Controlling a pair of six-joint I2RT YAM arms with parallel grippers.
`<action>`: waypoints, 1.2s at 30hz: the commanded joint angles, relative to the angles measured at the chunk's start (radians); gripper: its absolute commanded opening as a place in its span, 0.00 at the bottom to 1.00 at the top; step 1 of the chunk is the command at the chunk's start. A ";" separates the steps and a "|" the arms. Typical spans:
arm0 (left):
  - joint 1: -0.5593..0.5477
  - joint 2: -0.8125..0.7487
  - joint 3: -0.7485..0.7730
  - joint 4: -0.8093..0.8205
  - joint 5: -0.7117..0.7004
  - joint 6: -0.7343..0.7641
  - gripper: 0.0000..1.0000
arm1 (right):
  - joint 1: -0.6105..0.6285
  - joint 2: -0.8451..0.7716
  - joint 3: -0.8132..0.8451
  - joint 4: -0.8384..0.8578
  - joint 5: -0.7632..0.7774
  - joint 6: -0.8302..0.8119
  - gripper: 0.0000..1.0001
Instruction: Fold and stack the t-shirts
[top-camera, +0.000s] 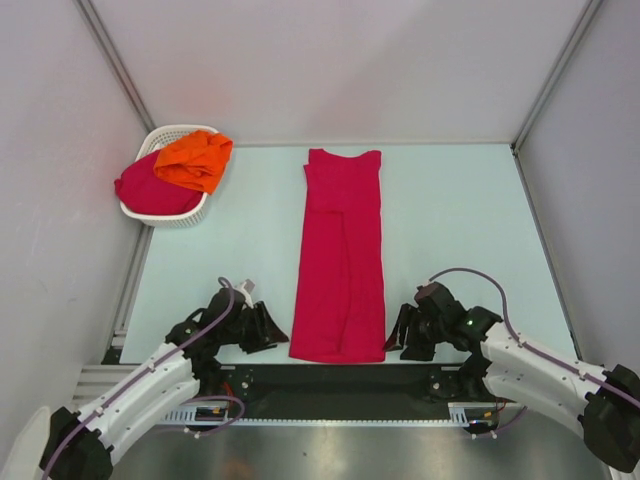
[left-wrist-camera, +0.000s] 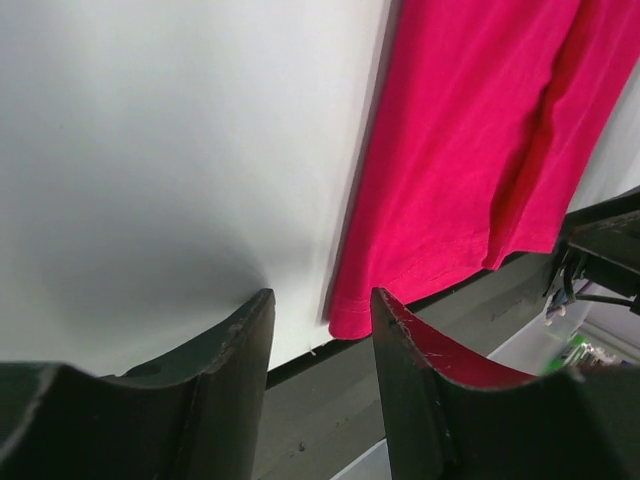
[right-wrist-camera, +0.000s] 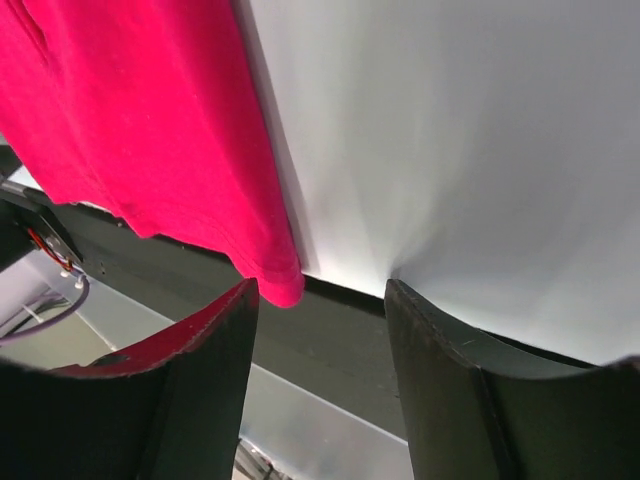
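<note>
Pink t-shirt (top-camera: 338, 270) folded lengthwise, mid table (top-camera: 450, 200) | L gripper (top-camera: 272, 333) by near-left corner, jaws apart, empty | R gripper (top-camera: 402, 336) by near-right corner, jaws apart, empty

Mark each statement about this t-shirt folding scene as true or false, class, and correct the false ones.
1. The orange t-shirt lies in the basket on top of a crimson t-shirt. True.
2. The long t-shirt on the table is crumpled in a heap. False: it lies flat, folded into a narrow strip.
3. The left gripper is shut on that shirt's hem. False: it is open beside the hem, holding nothing.
4. The right gripper is open at the hem's other side. True.
</note>
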 joint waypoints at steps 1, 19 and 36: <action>-0.027 0.015 -0.005 0.037 0.004 -0.052 0.49 | 0.030 0.011 -0.013 0.103 0.042 0.074 0.58; -0.076 0.054 -0.066 0.081 0.030 -0.085 0.47 | 0.083 0.063 -0.031 0.140 0.080 0.122 0.49; -0.174 0.126 -0.064 0.104 -0.022 -0.134 0.30 | 0.107 0.087 -0.068 0.217 0.059 0.140 0.32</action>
